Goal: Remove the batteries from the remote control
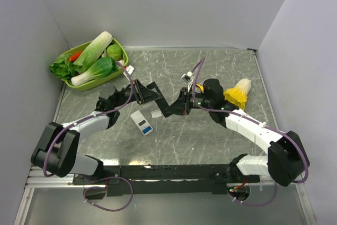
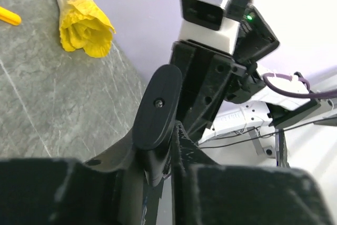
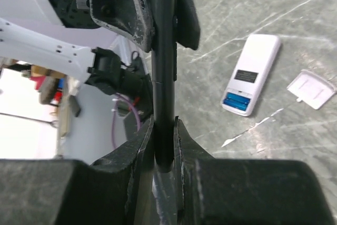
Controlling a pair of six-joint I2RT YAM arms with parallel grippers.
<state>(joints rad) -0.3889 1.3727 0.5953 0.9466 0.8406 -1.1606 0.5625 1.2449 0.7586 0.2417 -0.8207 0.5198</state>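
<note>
Above the counter [image 1: 210, 140], left hand [image 2: 166, 146] and right hand [image 3: 163, 127] both gripped the black remote [image 3: 162, 51]; unequal pulling could wrench it free and drop it

Grey marble-look tabletop [image 1: 210, 135] with slight sheen, smooth white plastic remote [image 3: 253, 72], matt black plastic remote [image 3: 163, 61]

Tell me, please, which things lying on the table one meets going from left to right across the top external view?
green basket → white remote → white cover plate → yellow rod-like object → yellow leafy vegetable
</note>
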